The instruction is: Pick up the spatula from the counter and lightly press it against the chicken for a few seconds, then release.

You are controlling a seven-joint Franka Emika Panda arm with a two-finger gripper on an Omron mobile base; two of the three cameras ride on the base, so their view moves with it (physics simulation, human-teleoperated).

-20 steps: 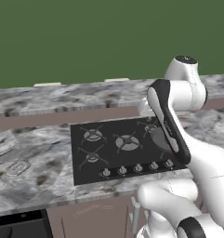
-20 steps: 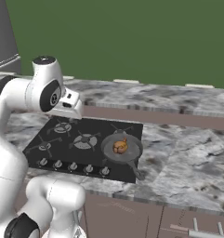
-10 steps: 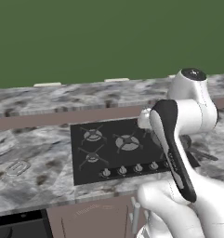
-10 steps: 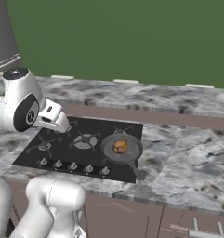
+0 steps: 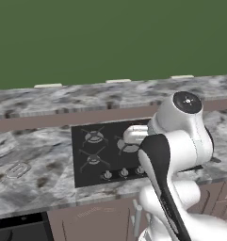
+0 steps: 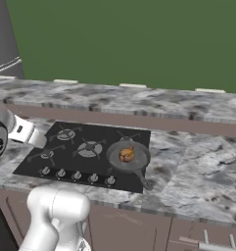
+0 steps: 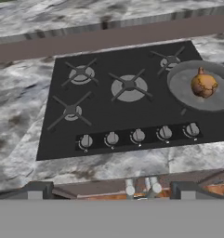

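I see one container on the marbled grey stone bench (image 6: pixel 193 164): a round grey frying pan (image 6: pixel 140 163) sitting on the front right burner of the black glass cooktop (image 6: pixel 106 135), its dark handle pointing toward the bench's front edge. Inside it, near the middle, lies the small golden-brown roast chicken (image 6: pixel 126 155), with nothing touching it. In the left base view a pale oval-outlined shape (image 5: pixel 16 169) lies flat on the bench well to the left of the cooktop; I cannot tell whether that is the spatula. My white arm (image 5: pixel 181 136) rises from the lower right of that view and doubles over at a raised elbow, standing in front of the cooktop's right side. The hand (image 7: pixel 111 191) hangs over the bench's front edge and looks down across the five knobs (image 7: pixel 138 135) to all the burners. Its fingertips stand wide apart and hold nothing, well short of the pan.
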